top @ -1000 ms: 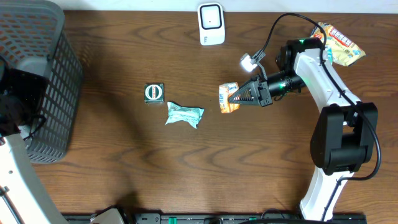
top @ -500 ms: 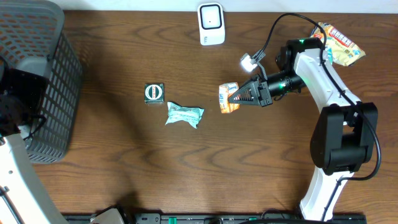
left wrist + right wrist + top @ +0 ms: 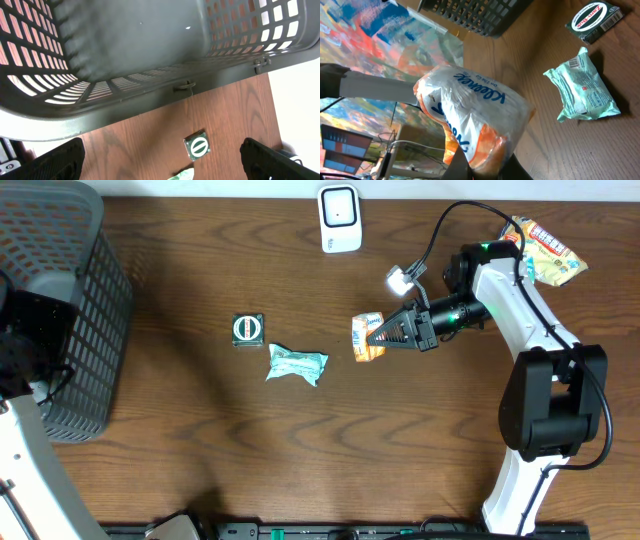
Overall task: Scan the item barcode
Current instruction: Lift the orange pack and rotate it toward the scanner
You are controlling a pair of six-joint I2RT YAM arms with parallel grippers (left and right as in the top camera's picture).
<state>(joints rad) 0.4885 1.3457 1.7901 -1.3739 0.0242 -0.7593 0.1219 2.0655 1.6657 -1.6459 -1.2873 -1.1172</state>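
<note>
One tissue pack (image 3: 367,337), one green packet (image 3: 296,365), one dark box (image 3: 247,329), one snack bag (image 3: 545,248), one scanner (image 3: 339,218) at the far edge, one basket (image 3: 60,300) on the left edge. Right tool (image 3: 374,335) stretches level toward mid-tabletop, pinching the tissue pack. Left tool (image 3: 162,160) hangs spread wide by the basket.

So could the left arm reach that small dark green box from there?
Probably yes: the left gripper is open by the basket, and only bare table lies between basket and small dark green box.
</note>
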